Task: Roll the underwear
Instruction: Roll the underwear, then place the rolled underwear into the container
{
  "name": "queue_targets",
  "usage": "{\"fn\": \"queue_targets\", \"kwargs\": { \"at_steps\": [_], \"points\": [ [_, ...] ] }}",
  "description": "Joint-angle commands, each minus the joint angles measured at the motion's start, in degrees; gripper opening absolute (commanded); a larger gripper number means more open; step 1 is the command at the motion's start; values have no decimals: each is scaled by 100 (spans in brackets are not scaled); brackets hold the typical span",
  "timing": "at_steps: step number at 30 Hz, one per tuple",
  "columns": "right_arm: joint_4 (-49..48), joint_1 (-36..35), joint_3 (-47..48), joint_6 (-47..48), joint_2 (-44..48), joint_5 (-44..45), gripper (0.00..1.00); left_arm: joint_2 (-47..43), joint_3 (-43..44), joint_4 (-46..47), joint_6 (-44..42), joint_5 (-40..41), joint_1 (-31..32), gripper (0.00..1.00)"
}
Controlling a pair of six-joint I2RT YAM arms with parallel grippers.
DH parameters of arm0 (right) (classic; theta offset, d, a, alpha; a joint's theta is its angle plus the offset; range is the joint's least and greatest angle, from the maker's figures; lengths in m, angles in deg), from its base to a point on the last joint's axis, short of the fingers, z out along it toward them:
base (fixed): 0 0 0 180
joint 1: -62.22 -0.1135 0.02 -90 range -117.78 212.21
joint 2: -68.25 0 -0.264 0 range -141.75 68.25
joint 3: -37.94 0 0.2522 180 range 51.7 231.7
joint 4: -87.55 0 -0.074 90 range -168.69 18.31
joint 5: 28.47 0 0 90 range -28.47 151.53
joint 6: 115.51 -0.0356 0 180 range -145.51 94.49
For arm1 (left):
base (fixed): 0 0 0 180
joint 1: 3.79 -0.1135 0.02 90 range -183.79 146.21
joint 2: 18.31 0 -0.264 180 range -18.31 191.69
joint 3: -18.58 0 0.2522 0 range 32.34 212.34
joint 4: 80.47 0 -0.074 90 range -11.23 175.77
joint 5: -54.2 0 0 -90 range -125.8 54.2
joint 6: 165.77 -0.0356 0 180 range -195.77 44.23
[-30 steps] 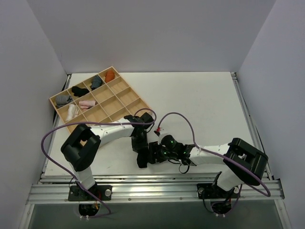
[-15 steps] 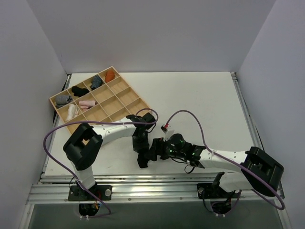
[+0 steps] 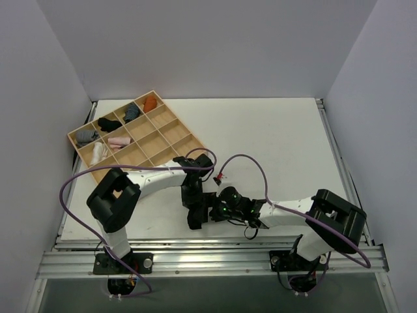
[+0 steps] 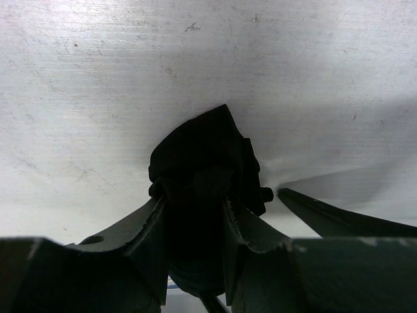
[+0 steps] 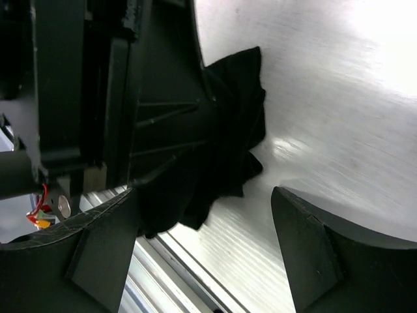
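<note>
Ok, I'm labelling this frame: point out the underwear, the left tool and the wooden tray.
underwear (image 4: 208, 147): left wrist view, bunched upper fabric.
left tool (image 4: 193, 207): left wrist view, midway between its fingertips.
wooden tray (image 3: 176, 130): top view, a bare compartment.

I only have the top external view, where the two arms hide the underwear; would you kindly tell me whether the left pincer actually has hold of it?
Observer: Yes. In the left wrist view, the left pincer is shut on the black underwear, which is bunched into a lump.
Operator: Thank you. Is the right pincer gripping it too?
Observer: No. In the right wrist view, the right pincer stands wide open. The underwear's loose edge hangs between its fingers, with nothing clamped.
</note>
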Motion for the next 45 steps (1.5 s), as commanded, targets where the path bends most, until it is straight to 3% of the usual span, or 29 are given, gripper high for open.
{"fn": "queue_targets", "kwargs": {
  "at_steps": [1, 8, 16, 19, 20, 23, 29, 39, 45],
  "points": [
    [-363, -213, 243, -182, -343, 315, 75, 346, -220, -121, 79, 285, 81, 25],
    [-381, -381, 217, -427, -459, 578, 76, 364, -176, -165, 105, 321, 108, 25],
    [383, -495, 402, -533, -581, 1220, 72, 302, -150, -226, 141, 391, 125, 24],
    [427, -583, 375, -603, -581, 1343, 59, 258, -158, -244, 141, 391, 125, 24],
    [427, -627, 349, -621, -581, 1370, 46, 223, -150, -252, 158, 391, 125, 24],
    [375, -802, 209, -744, -564, 1484, 23, 162, -97, -305, 185, 347, 125, 25],
    [15, -1101, -169, -990, -564, 1563, 0, 12, 263, -586, 167, 259, 81, 38],
    [-82, -1198, -275, -912, -441, 1449, 0, -383, 817, -1070, -158, -13, -700, 61],
    [-109, -1207, -222, -771, -327, 1159, 0, -568, 1124, -1211, -518, -172, -1473, 61]
  ]
}}
